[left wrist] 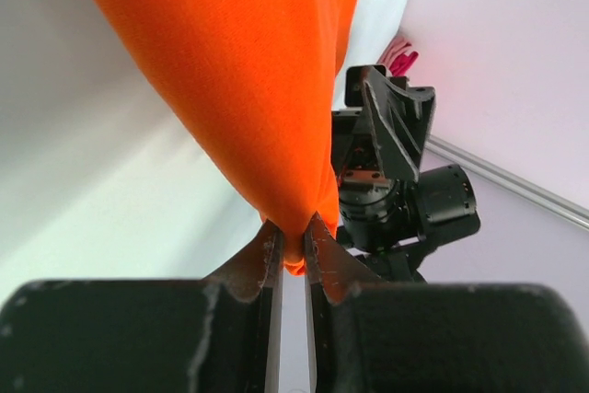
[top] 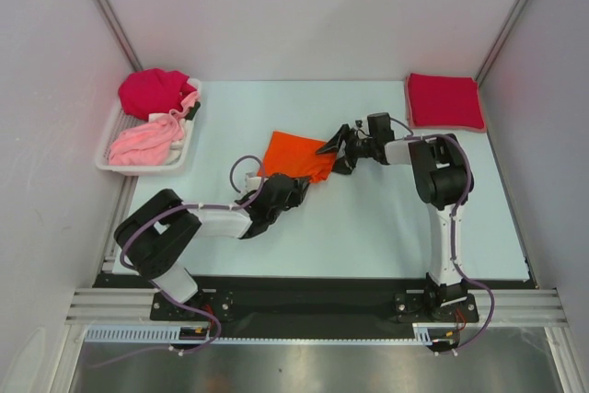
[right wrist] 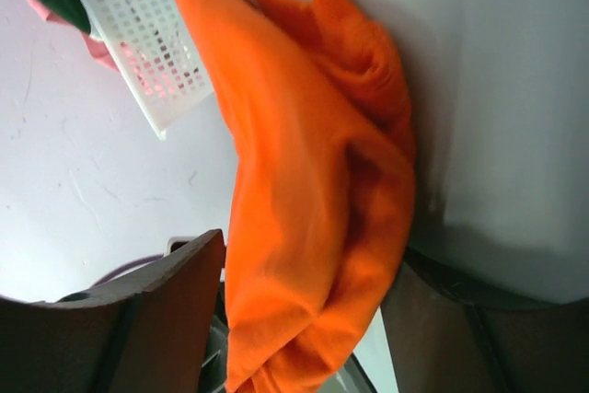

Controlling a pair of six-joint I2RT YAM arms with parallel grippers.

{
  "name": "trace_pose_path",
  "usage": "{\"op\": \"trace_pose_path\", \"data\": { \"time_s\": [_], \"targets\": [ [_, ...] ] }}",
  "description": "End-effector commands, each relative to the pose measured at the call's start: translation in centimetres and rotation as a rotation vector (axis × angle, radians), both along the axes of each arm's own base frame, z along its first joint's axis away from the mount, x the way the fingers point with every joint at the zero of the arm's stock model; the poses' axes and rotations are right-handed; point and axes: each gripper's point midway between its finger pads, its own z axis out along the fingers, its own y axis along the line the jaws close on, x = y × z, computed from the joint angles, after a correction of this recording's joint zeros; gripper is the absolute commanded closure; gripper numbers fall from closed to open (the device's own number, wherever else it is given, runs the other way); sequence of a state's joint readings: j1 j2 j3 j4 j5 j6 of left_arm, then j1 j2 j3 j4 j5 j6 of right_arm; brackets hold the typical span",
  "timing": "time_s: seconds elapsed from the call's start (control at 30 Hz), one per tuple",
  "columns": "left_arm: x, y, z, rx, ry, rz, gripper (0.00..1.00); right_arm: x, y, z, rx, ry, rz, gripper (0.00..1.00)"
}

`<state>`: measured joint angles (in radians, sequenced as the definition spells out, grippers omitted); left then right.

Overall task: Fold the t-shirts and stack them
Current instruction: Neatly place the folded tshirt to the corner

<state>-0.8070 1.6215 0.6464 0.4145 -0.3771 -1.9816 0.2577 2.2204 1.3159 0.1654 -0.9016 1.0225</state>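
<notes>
An orange t-shirt (top: 294,156) lies partly folded at the table's middle. My left gripper (top: 299,188) is shut on its near edge; in the left wrist view the jaws (left wrist: 294,241) pinch a fold of the orange cloth (left wrist: 248,89), which hangs taut from them. My right gripper (top: 337,154) is open at the shirt's right edge. In the right wrist view its fingers (right wrist: 156,319) stand wide apart with the bunched orange cloth (right wrist: 313,227) between them. A folded red t-shirt (top: 444,100) lies at the back right.
A white basket (top: 112,161) at the back left holds a pink shirt (top: 143,143) and a crimson shirt (top: 155,91); its corner shows in the right wrist view (right wrist: 138,16). The right gripper's body (left wrist: 396,181) shows just behind the cloth in the left wrist view. Walls enclose the table.
</notes>
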Motion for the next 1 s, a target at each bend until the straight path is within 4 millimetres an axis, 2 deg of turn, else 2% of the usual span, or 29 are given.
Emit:
{"op": "trace_pose_path", "data": {
  "time_s": [0.0, 0.1, 0.17, 0.2, 0.27, 0.3, 0.33, 0.4, 0.43, 0.47, 0.5, 0.53, 0.57, 0.6, 0.63, 0.67, 0.7, 0.77, 0.83, 0.9, 0.97],
  "targets": [
    [0.3, -0.1, 3.1, -0.064, -0.074, -0.008, 1.00, 1.3, 0.4, -0.9, -0.016, 0.004, -0.043, 0.30],
    [0.0, 0.1, 2.9, -0.063, -0.071, -0.010, 1.00, 1.6, 0.3, -1.5, -0.048, 0.008, -0.074, 0.34],
    [-0.4, 0.0, 3.0, -0.073, -0.071, -0.028, 0.99, 1.7, 0.8, -1.7, -0.045, -0.016, -0.070, 0.41],
    [-0.7, -0.1, 2.6, -0.068, -0.072, -0.047, 0.95, 1.9, 1.1, -1.5, -0.041, -0.048, -0.063, 0.54],
    [-0.9, -0.8, 3.3, -0.102, -0.099, -0.089, 0.84, 1.9, 1.1, -1.5, -0.064, -0.079, -0.058, 0.68],
    [-1.5, -1.6, 3.4, -0.131, -0.093, -0.140, 0.70, 2.1, 0.9, -1.6, -0.094, -0.095, -0.072, 0.81],
    [-2.2, -1.6, 2.7, -0.129, -0.088, -0.174, 0.65, 2.1, 0.7, -1.7, -0.109, -0.106, -0.071, 0.87],
    [-4.0, -2.4, 2.9, -0.148, -0.089, -0.279, 0.57, 2.2, 0.3, -1.1, -0.145, -0.155, -0.064, 1.00],
    [-5.2, -2.2, 1.9, -0.093, -0.093, -0.337, 0.53, 2.2, 0.0, -1.0, -0.171, -0.168, -0.059, 1.00],
    [-6.3, -1.9, 1.8, -0.052, -0.085, -0.384, 0.52, 1.2, -0.7, -1.8, -0.235, -0.172, -0.014, 1.00],
    [-7.4, -1.5, 1.1, 0.032, -0.094, -0.455, 0.51, 1.5, -1.2, -1.0, -0.284, -0.199, -0.007, 1.00],
    [-8.7, -1.2, 0.9, 0.073, -0.084, -0.514, 0.50, -0.1, -2.1, -1.8, -0.353, -0.131, 0.024, 1.00],
    [-9.8, 0.3, -0.7, 0.161, -0.031, -0.536, 0.50, -0.6, -3.1, -2.1, -0.419, -0.174, 0.082, 1.00],
    [-10.1, 1.0, 1.5, 0.180, -0.102, -0.542, 0.50, -0.5, -4.2, -1.6, -0.495, -0.196, 0.082, 1.00],
    [-9.9, 2.6, 1.2, 0.279, -0.146, -0.534, 0.47, -0.7, -5.3, -1.3, -0.555, -0.208, 0.095, 1.00],
    [-10.3, 3.8, 0.8, 0.331, -0.143, -0.536, 0.46, -2.3, -6.7, -1.6, -0.628, -0.156, 0.123, 1.00],
    [-10.2, 4.7, 2.7, 0.339, -0.212, -0.524, 0.46, -2.4, -8.2, -0.9, -0.709, -0.202, 0.141, 1.00],
    [-9.7, 7.5, 2.4, 0.446, -0.241, -0.511, 0.46, -4.0, -10.5, -0.6, -0.789, -0.160, 0.156, 1.00],
    [-8.9, 9.7, 3.4, 0.519, -0.298, -0.480, 0.46, -5.3, -11.9, 0.6, -0.818, -0.178, 0.197, 1.00],
    [-8.6, 11.2, 3.4, 0.609, -0.329, -0.493, 0.47, -5.4, -14.4, 1.2, -0.912, -0.164, 0.183, 1.00],
    [-8.6, 11.9, 3.6, 0.650, -0.346, -0.493, 0.47, -5.1, -16.4, 3.0, -1.011, -0.205, 0.188, 1.00]
  ]
}}
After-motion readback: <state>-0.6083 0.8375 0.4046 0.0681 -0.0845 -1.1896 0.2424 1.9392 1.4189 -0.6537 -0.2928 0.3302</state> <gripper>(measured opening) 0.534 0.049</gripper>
